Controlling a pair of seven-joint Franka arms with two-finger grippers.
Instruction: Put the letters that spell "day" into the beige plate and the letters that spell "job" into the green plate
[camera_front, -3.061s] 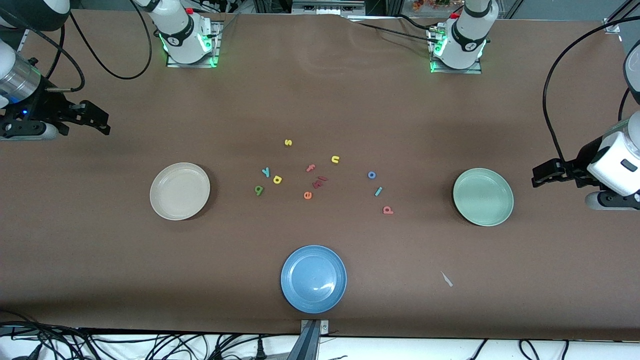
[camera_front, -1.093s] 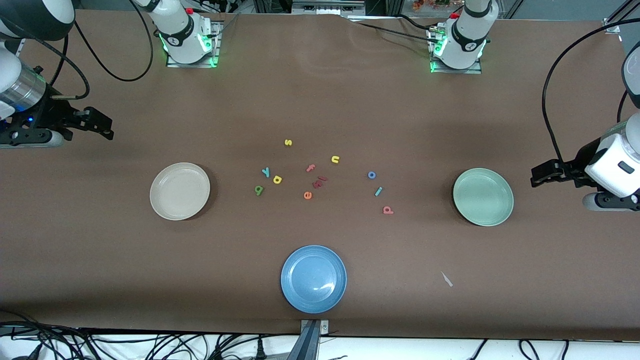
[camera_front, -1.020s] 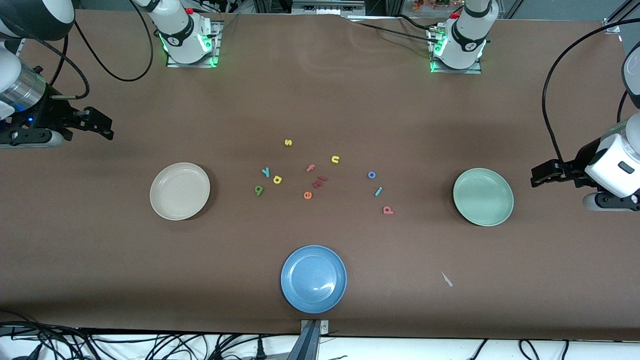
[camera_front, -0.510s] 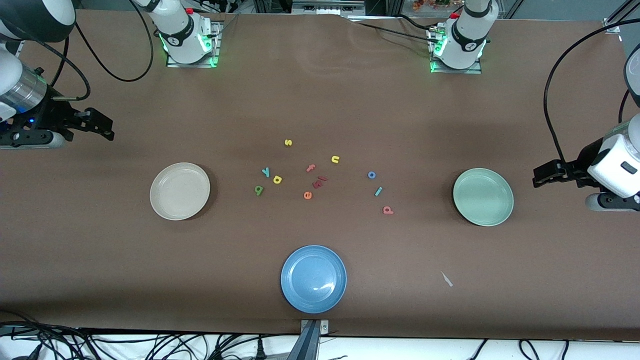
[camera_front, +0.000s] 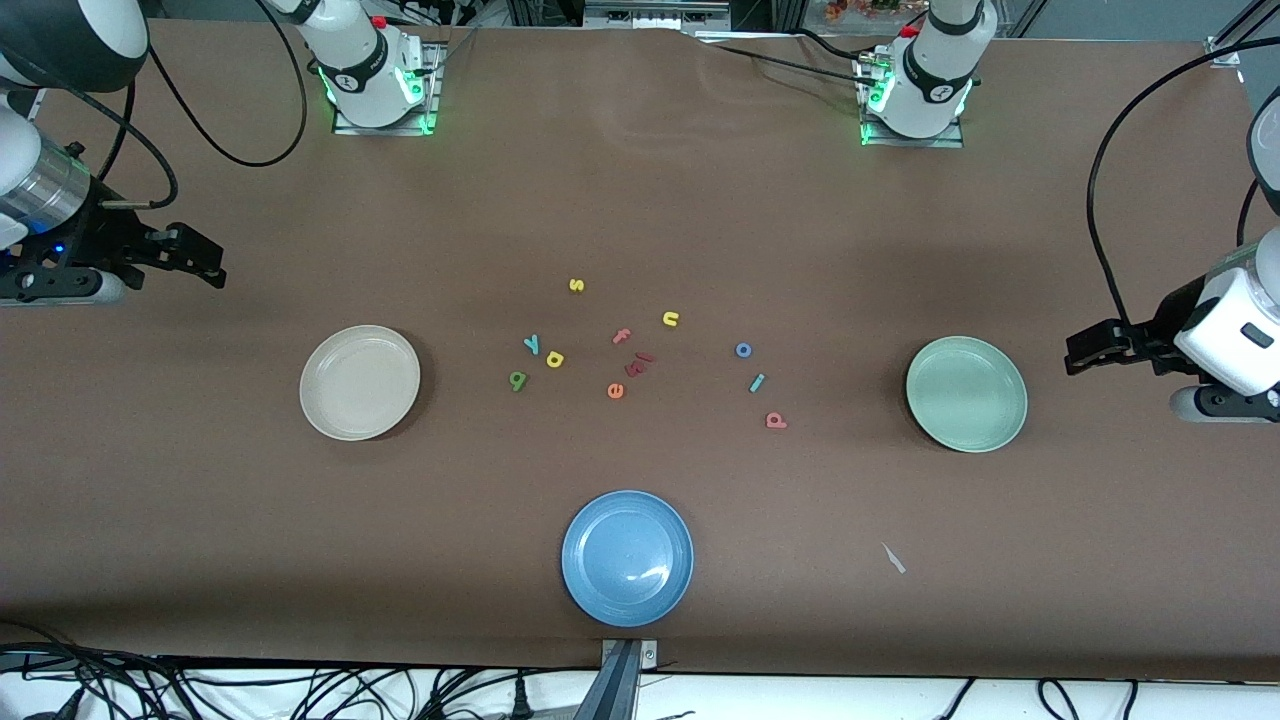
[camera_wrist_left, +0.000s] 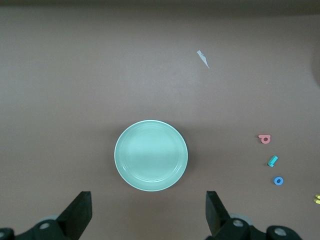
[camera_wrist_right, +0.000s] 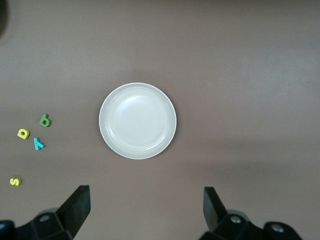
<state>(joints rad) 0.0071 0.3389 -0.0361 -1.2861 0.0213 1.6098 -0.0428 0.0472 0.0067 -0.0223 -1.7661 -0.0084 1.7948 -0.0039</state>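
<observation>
The beige plate (camera_front: 360, 382) (camera_wrist_right: 137, 120) lies bare toward the right arm's end. Beside it sit the green "d" (camera_front: 517, 380) (camera_wrist_right: 45, 120), yellow "a" (camera_front: 555, 359) (camera_wrist_right: 23, 133) and teal "y" (camera_front: 531, 344) (camera_wrist_right: 38, 144). The green plate (camera_front: 966, 393) (camera_wrist_left: 151, 155) lies bare toward the left arm's end, near the blue "o" (camera_front: 743, 350) (camera_wrist_left: 278, 180), teal "j" (camera_front: 757, 382) (camera_wrist_left: 272, 161) and salmon "b" (camera_front: 776, 421) (camera_wrist_left: 264, 138). My right gripper (camera_front: 200, 262) (camera_wrist_right: 145, 205) hangs open and holds nothing over bare table at its end. My left gripper (camera_front: 1085, 350) (camera_wrist_left: 148, 210) hangs open and holds nothing just outside the green plate.
A blue plate (camera_front: 627, 558) sits near the table's front edge. Between the letter groups lie a yellow "s" (camera_front: 576, 285), yellow "n" (camera_front: 670, 319), salmon "f" (camera_front: 621, 337), a dark red letter (camera_front: 638, 364) and orange "e" (camera_front: 615, 391). A paper scrap (camera_front: 893, 558) lies nearer the camera than the green plate.
Both grippers have drifted only slightly at their ends of the table and stayed open. Letters and plates have not moved.
</observation>
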